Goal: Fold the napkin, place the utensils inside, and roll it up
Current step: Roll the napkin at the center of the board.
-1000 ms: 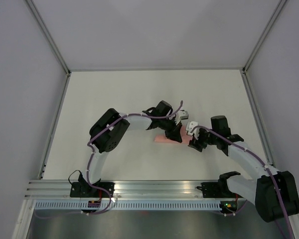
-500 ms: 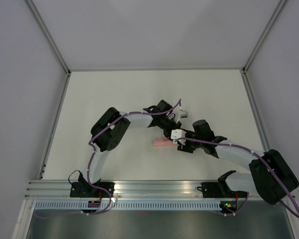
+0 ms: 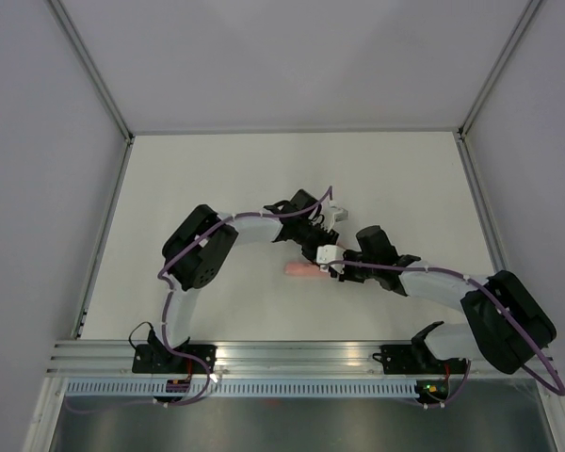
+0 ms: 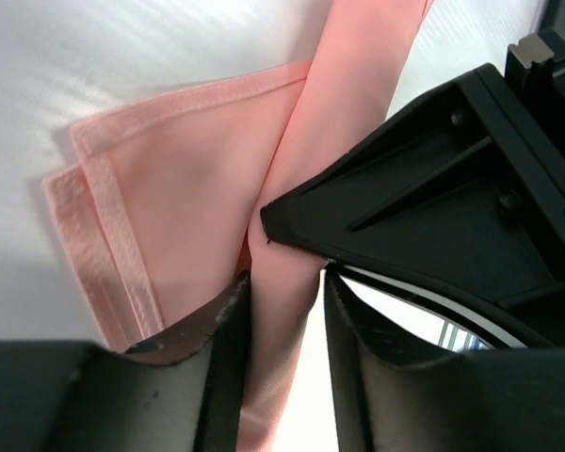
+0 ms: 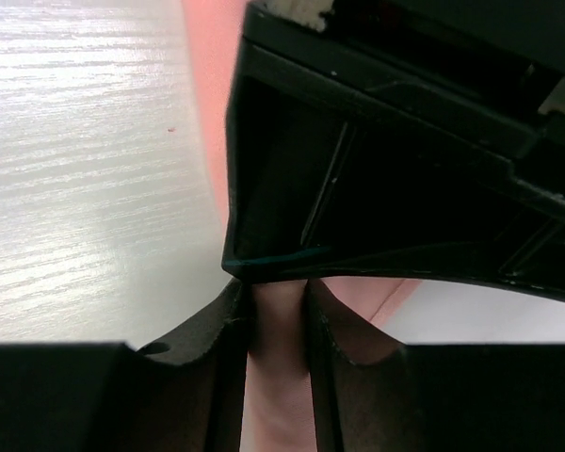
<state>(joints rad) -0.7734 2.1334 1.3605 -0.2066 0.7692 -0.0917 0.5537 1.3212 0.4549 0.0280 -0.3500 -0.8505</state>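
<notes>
The napkin (image 4: 184, 188) lay near the middle of the surface (image 3: 217, 179), partly rolled. A tight pink roll ran along one edge, and a flat, doubled flap with a hemmed corner spread out beside it. From above only a short pink end showed, because the two arms met over the rest.

The left tool (image 4: 284, 287) straddled the roll, with its jaws against the cloth or just beside it. Whether they squeezed it could not be told. The right tool (image 5: 278, 294) was closed on the roll, with cloth pinched between both fingers. Its black body sat nose to nose with the left one, touching or nearly so.

The utensil was not visible in any view. If it sat inside the roll, the cloth hid it.

The main risk was probably the roll springing loose. The cloth looked slick, and a grip on one narrow spot might let the turns relax if the other tool eased off too soon. Pulling along the roll instead of turning it could have stretched it into a twist, or slid a hidden utensil out of an open end. The flap might have bunched or folded crookedly under the next turn. With the two tools so close together, a small sideways move could have knocked one against the other and jerked the cloth free.
</notes>
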